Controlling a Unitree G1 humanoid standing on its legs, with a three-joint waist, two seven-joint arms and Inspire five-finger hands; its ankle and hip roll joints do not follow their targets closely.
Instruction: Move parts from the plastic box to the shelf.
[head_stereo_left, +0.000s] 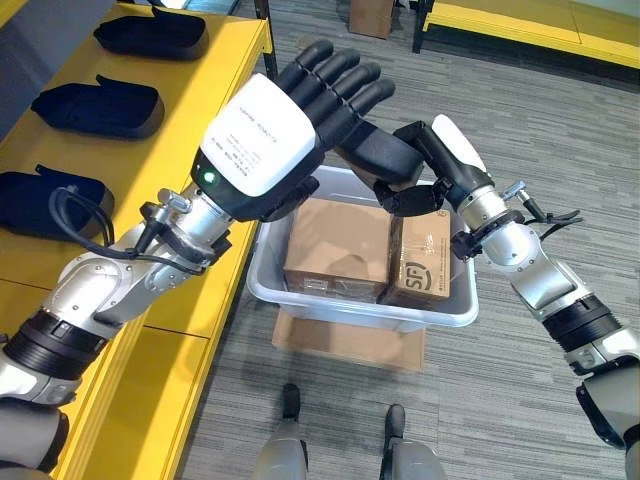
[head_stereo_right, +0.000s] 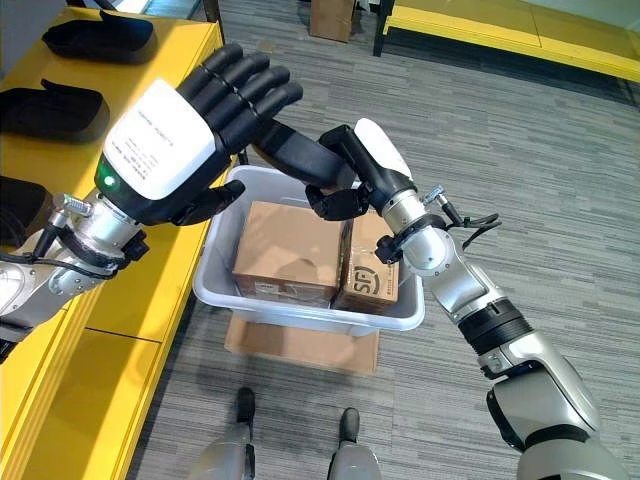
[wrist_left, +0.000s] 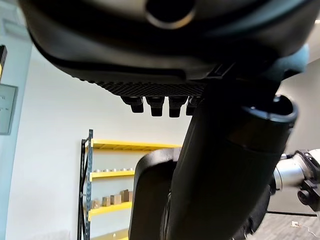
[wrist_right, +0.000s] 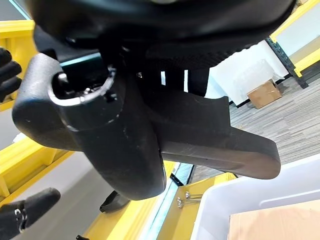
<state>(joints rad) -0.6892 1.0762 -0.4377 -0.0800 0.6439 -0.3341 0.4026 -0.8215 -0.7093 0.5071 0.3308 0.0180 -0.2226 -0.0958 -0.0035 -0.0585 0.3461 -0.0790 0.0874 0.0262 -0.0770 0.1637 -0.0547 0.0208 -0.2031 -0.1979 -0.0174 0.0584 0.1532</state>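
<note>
Right hand (head_stereo_right: 352, 172) clamped on black part (head_stereo_right: 300, 155), raised over box's (head_stereo_left: 455, 312) far rim | left hand (head_stereo_left: 300, 110) open, fingers straight, against part's left end | I see shelf (head_stereo_left: 200, 75) left, parts on it

Matt black plastic part (head_stereo_left: 375, 150) with a slightly grainy skin, smooth translucent grey-white plastic box (head_stereo_left: 330, 305) holding dull brown cardboard cartons (head_stereo_left: 337, 248), glossy yellow painted shelf (head_stereo_left: 190, 110) with matt black parts (head_stereo_left: 98, 108), flat cardboard sheet (head_stereo_left: 350, 343) on ribbed grey carpet (head_stereo_left: 520, 120).
</note>
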